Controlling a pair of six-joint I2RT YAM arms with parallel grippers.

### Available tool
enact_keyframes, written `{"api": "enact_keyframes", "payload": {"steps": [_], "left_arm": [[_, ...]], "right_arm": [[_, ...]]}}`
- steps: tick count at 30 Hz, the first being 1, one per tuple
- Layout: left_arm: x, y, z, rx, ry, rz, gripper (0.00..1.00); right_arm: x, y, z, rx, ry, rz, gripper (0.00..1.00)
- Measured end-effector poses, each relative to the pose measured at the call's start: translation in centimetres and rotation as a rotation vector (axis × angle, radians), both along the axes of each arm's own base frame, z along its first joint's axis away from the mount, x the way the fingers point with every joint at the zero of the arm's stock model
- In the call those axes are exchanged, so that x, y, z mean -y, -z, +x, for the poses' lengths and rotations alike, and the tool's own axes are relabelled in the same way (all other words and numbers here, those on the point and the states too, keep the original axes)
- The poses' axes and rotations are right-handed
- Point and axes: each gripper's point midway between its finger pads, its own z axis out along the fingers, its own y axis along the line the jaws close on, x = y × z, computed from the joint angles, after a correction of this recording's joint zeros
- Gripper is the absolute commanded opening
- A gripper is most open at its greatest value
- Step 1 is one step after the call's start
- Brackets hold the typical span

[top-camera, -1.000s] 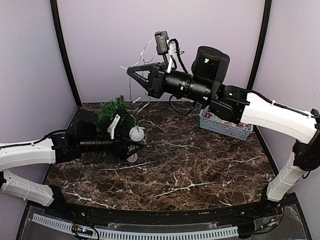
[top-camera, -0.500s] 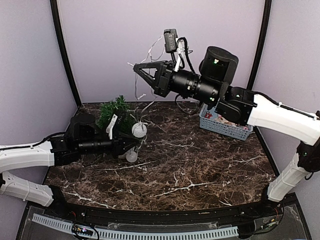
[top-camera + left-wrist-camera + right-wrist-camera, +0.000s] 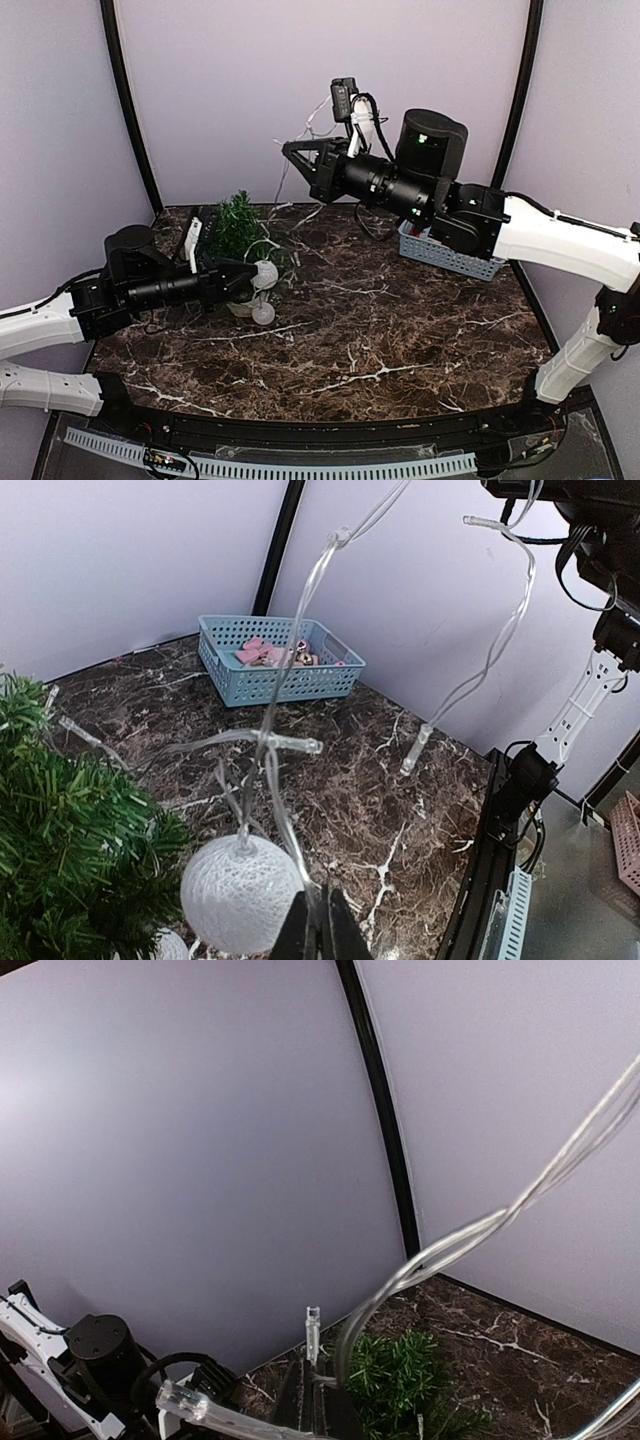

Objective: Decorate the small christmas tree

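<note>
left pincer [image 3: 248,278] is fully closed, its fingertips pinching the thin wire of the clear light string [image 3: 285,742], just beside a white woven ball [image 3: 240,892] on that string. this pincer is held well above the surface [image 3: 400,330], at 4 o'clock from the small christmas tree [image 3: 236,224] in the top view. right pincer [image 3: 288,146] is held high above the surface, at 1 o'clock from the tree, and is closed on the same light string; the wire drops from it toward the tree. the small christmas tree stands upright at 10 o'clock on the surface. a 2nd white ball [image 3: 263,313] lies on the surface at 5 o'clock from the tree. a blue basket [image 3: 447,258] with pink items inside sits at 2 o'clock on the surface, well apart from the tree.
</note>
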Motion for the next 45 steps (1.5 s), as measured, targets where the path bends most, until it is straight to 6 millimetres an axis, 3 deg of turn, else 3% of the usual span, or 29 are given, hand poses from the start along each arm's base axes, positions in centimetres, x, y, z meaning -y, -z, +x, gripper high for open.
{"api": "enact_keyframes", "payload": {"steps": [8, 16, 20, 27, 33, 35, 36, 38, 40, 45], "left_arm": [[-0.6, 0.2, -0.1, -0.023, -0.017, 0.046, 0.0], [-1.2, -3.5, -0.4, 0.031, -0.016, 0.051, 0.0], [-1.6, -4.5, -0.6, 0.054, -0.022, 0.072, 0.0], [-0.8, -2.6, 0.2, 0.02, -0.009, 0.166, 0.0], [-1.0, -1.8, 0.5, 0.025, -0.02, 0.204, 0.01], [-0.9, -1.8, 0.4, 0.03, -0.008, 0.211, 0.12], [-0.8, -1.8, 0.4, 0.033, -0.001, 0.217, 0.26], [-0.5, -1.9, 0.5, 0.043, 0.009, 0.226, 0.4], [-0.6, -2.1, 0.7, 0.049, 0.002, 0.234, 0.49], [-2.7, -3.4, 1.1, 0.078, -0.098, 0.241, 0.55]], "right_arm": [[1.7, 1.1, 2.9, -0.025, 0.126, -0.025, 0.0], [3.8, 1.4, 6.0, -0.037, 0.22, -0.032, 0.0], [3.9, 1.3, 6.3, -0.036, 0.213, -0.031, 0.0], [1.1, -1.1, 4.3, 0.0, 0.05, 0.01, 0.0], [-3.1, -2.4, 2.4, 0.036, -0.084, 0.046, 0.0], [-4.7, -2.3, 2.3, 0.042, -0.119, 0.049, 0.0], [-5.3, -2.2, 2.3, 0.042, -0.132, 0.05, 0.0], [-6.6, -1.7, 2.4, 0.041, -0.154, 0.047, 0.0], [-7.6, -1.1, 2.4, 0.037, -0.174, 0.041, 0.0], [-8.6, -0.6, 2.3, 0.038, -0.211, 0.035, 0.0]]}}
